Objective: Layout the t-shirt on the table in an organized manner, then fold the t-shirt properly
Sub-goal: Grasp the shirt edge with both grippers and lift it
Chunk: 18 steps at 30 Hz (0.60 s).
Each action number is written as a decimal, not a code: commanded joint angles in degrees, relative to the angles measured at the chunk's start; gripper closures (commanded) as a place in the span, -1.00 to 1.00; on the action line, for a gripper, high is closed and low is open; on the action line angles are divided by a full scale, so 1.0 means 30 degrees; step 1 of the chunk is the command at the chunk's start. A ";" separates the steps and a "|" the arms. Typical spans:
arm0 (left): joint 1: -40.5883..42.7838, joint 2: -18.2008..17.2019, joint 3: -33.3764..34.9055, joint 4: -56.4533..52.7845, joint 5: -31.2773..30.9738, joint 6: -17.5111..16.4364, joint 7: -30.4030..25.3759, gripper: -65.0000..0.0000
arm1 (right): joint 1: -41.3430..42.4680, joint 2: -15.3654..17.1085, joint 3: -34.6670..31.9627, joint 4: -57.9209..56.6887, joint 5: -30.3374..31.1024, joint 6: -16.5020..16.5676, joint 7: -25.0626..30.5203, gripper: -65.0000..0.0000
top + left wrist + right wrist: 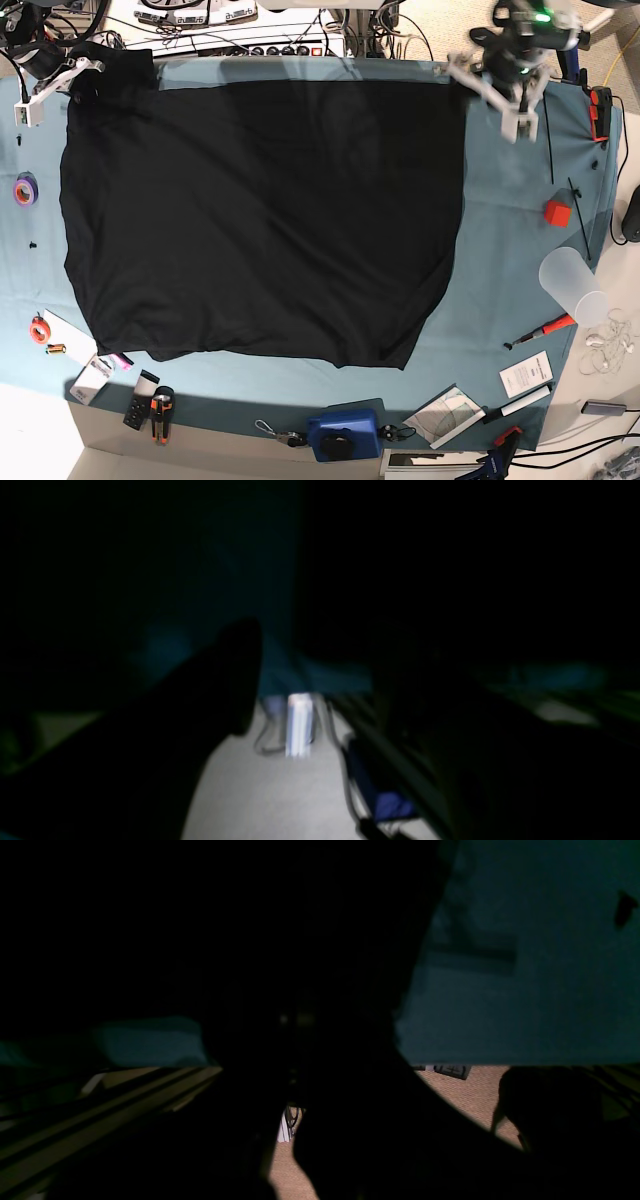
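Note:
The black t-shirt (260,220) lies spread flat, plain side up, over the teal table (500,250), with its lower right hem slanting. At the shirt's far left corner my right gripper (78,72) is shut on the cloth. In the right wrist view, black fabric (300,940) fills the middle and hides the jaws, and the teal table (525,990) shows beside it. My left gripper (505,100) hangs blurred just off the shirt's far right corner, open and holding nothing. The left wrist view is very dark, with both fingers (225,680) in silhouette over the floor.
On the right side of the table are a red cube (557,212), a translucent cup (572,285), a red-handled screwdriver (545,328) and a card (525,372). A purple tape roll (25,188) and an orange roll (38,330) sit left. A blue device (343,435) and pliers (160,410) lie at the front edge.

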<state>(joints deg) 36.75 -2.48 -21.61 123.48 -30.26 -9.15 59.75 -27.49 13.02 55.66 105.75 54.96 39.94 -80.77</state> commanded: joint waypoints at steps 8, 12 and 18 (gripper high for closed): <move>-0.0197 0.0226 -0.0146 -0.1654 -0.2324 -0.1348 -0.0430 -0.07 | -0.0095 0.0328 0.0182 0.0248 0.0379 0.0019 0.0257 1.00; -0.0525 0.0248 -0.0131 -0.1741 -0.2346 -0.1341 -0.0393 0.03 | -0.0102 0.0328 0.0182 0.0248 0.0372 0.0019 0.0257 1.00; -0.0532 0.0240 -0.0131 -0.1843 -0.2346 -0.1355 -0.0510 0.68 | -0.0095 0.0321 0.0182 0.0248 0.0379 0.0019 0.0257 1.00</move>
<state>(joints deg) 34.74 -1.74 -21.87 117.14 -36.62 -13.06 58.67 -27.49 13.02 55.66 105.75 55.35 39.94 -80.79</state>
